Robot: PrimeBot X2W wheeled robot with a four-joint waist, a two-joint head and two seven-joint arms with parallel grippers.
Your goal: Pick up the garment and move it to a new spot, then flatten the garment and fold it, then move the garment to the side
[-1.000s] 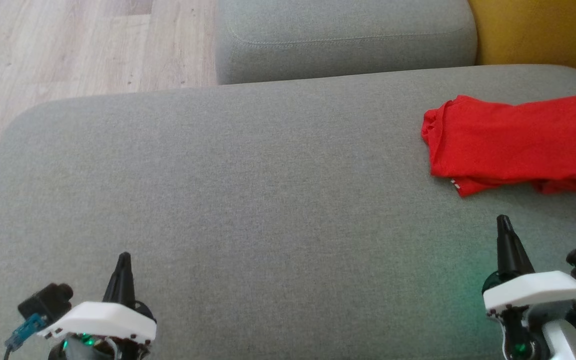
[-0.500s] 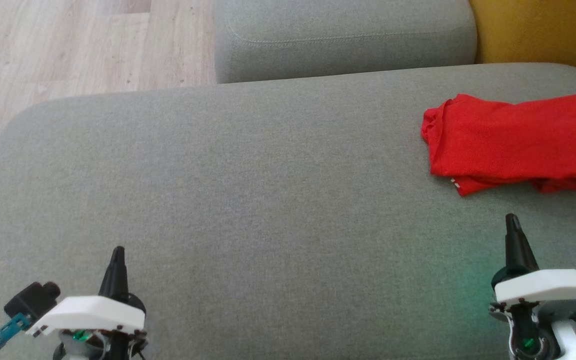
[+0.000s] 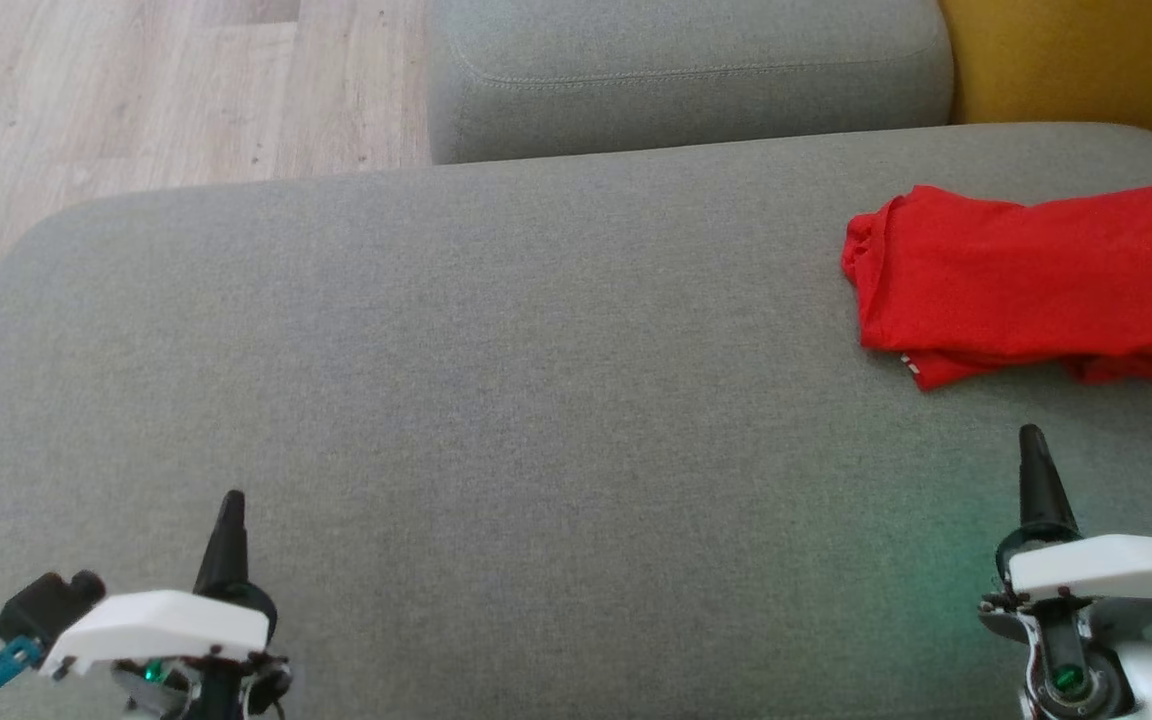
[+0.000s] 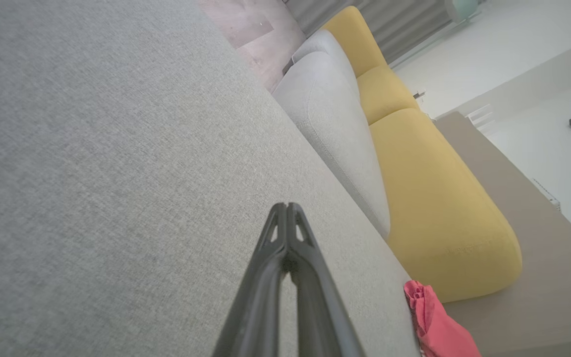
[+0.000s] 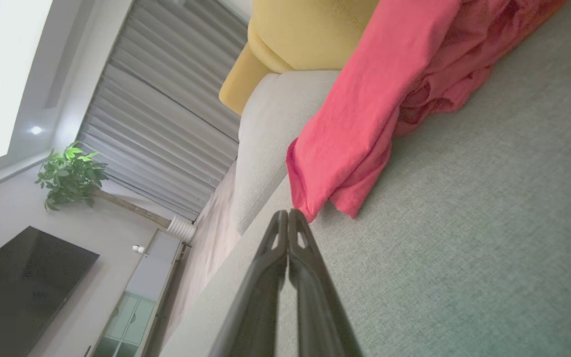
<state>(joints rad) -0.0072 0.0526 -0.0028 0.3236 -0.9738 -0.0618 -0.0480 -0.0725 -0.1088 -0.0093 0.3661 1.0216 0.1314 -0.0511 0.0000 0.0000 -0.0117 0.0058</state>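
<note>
One folded garment [image 3: 1021,280] ahead of right gripper [image 3: 1032,434], near cushion [image 3: 556,400] edge. Left gripper [image 3: 232,500] and right both closed, empty; open cushion between.

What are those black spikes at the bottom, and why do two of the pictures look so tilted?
This is a robot with two arms. The level picture comes from a camera on its head, looking down at a grey sofa seat. The black spikes are its fingers: the left fingers at lower left and the right fingers at lower right. Each pair is pressed shut and holds nothing. The tilted pictures come from a camera on each wrist, looking along that arm's own fingers, so they lean with the arm. A folded red garment lies on the seat on the robot's right, a little beyond the right fingers, and nothing is touching it.
</note>
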